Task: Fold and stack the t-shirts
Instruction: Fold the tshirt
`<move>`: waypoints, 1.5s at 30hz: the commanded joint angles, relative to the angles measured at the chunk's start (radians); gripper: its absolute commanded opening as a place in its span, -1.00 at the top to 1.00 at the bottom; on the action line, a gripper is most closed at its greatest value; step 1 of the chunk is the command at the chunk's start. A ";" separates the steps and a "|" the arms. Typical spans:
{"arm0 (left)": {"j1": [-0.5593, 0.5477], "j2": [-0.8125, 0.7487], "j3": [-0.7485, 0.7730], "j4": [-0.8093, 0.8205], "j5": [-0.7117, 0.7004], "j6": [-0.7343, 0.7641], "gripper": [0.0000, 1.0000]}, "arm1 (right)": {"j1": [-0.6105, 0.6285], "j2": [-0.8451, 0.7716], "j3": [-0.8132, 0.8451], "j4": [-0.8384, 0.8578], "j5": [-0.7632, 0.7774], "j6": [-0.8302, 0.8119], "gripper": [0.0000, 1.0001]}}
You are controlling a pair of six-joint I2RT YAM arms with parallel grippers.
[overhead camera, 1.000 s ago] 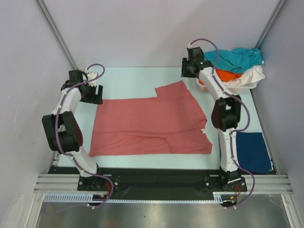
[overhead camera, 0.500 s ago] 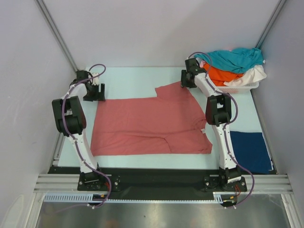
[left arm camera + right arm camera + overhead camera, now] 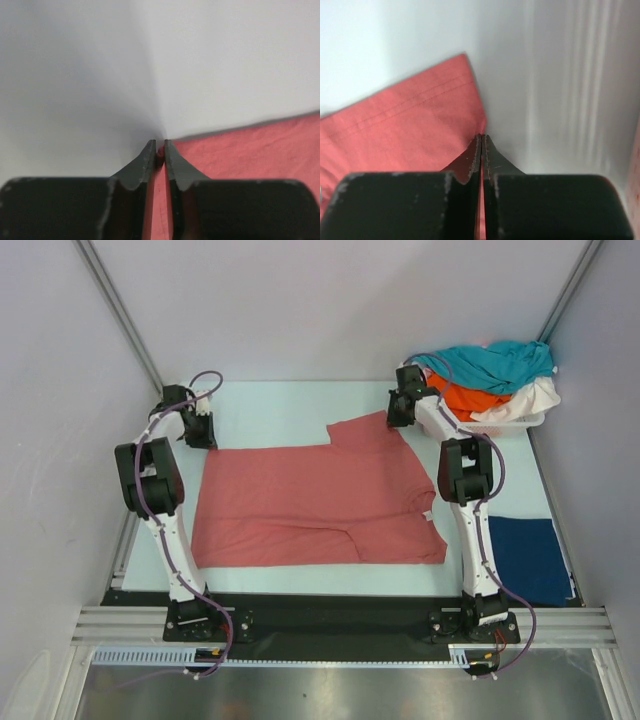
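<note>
A salmon-red t-shirt [image 3: 320, 500] lies spread flat in the middle of the table. My left gripper [image 3: 207, 443] is down at its far left corner. In the left wrist view the gripper [image 3: 159, 146] has its jaws nearly together, pinching a fold of the red cloth [image 3: 240, 150]. My right gripper [image 3: 399, 421] sits at the far right sleeve edge. In the right wrist view it [image 3: 481, 136] is shut, with a thin strip of the red shirt [image 3: 410, 125] between the jaws.
A folded navy t-shirt [image 3: 530, 560] lies at the near right of the table. A white lattice basket [image 3: 520, 421] at the far right holds teal [image 3: 500, 362], orange [image 3: 470, 398] and white [image 3: 530, 400] shirts, close beside the right arm. Grey walls stand on both sides.
Both arms stretched out and dropped onto the shirt's far edge, left at the corner, right at the sleeve. Both sets of jaws closed onto the cloth.
</note>
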 commanded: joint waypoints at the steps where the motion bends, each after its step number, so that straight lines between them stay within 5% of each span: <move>1: -0.002 -0.024 -0.007 -0.005 0.131 0.040 0.74 | 0.007 -0.077 -0.051 -0.036 -0.057 0.016 1.00; 3: -0.002 -0.040 -0.033 0.002 0.135 0.059 0.99 | 0.009 -0.101 -0.062 -0.031 -0.067 0.016 1.00; 13: 0.000 -0.307 -0.179 0.023 0.131 0.186 0.99 | 0.040 -0.383 -0.258 -0.005 -0.053 -0.003 1.00; 21: 0.026 -0.568 -0.442 0.003 0.106 0.345 0.99 | 0.060 -0.769 -0.736 0.051 -0.034 0.017 1.00; 31: 0.052 -0.717 -0.633 -0.048 0.103 0.539 0.99 | 0.072 -1.133 -1.211 0.096 -0.028 0.117 1.00; 45: 0.061 -0.748 -0.681 -0.041 0.063 0.628 0.99 | 0.073 -1.210 -1.331 0.041 0.006 0.151 1.00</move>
